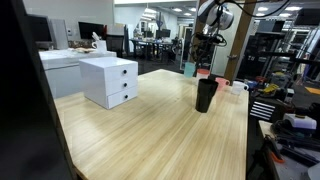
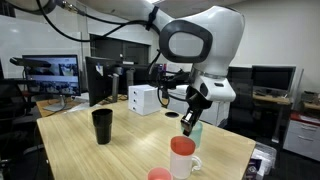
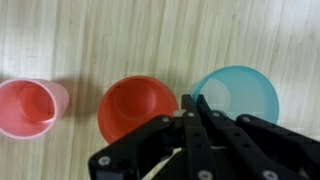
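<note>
Plastic, smooth and faintly glossy, makes up the three round cups that the wrist view shows from above. They are in a row, seen against the table (image 3: 100,35), whose top is pale wood grain running in long strips. The pink cup (image 3: 30,105) is at the left edge of that view and looks slightly translucent. The red cup (image 3: 140,108) stands in the middle, opaque and strongly coloured, with a clear gap between it and the pink one. The blue cup (image 3: 240,100), a light sky shade, is just beside the red cup on the right. The fingers cover the spot where those two rims come nearest, so I cannot tell whether they touch. All three cups are upright, mouths open, and each shows only its own bare bottom inside.

The gripper (image 3: 195,102) is black, angular and matt. Its two slim fingers are nearly closed with a narrow gap between them. Their tips hang over the seam between the red cup and the blue cup, at the blue cup's rim; contact cannot be made out.

Farther along the table stands a tall, tapered black cup (image 1: 205,95), dull-surfaced, its inside hidden. A white, boxy drawer unit (image 1: 112,80) with three drawer fronts sits well apart from it.
</note>
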Tool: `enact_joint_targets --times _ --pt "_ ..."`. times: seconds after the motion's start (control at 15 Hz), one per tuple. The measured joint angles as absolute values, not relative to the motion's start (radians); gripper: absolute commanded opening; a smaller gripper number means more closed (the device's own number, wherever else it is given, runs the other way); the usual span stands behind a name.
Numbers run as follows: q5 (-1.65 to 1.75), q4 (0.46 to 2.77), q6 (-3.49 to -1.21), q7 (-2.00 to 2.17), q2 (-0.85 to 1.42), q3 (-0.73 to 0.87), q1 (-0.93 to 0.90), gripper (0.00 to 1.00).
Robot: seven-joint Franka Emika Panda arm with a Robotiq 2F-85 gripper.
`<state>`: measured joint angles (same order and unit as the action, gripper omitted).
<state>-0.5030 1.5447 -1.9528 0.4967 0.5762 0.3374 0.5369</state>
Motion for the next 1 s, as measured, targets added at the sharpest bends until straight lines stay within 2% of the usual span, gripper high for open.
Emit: enact_joint_targets --times 0.53,1.0 --pt "-0.484 1.475 -1.747 0.641 0.579 0.355 0.545 0.05" --pt "-0.457 1.441 -1.745 0.692 0.579 0.357 0.542 0.05"
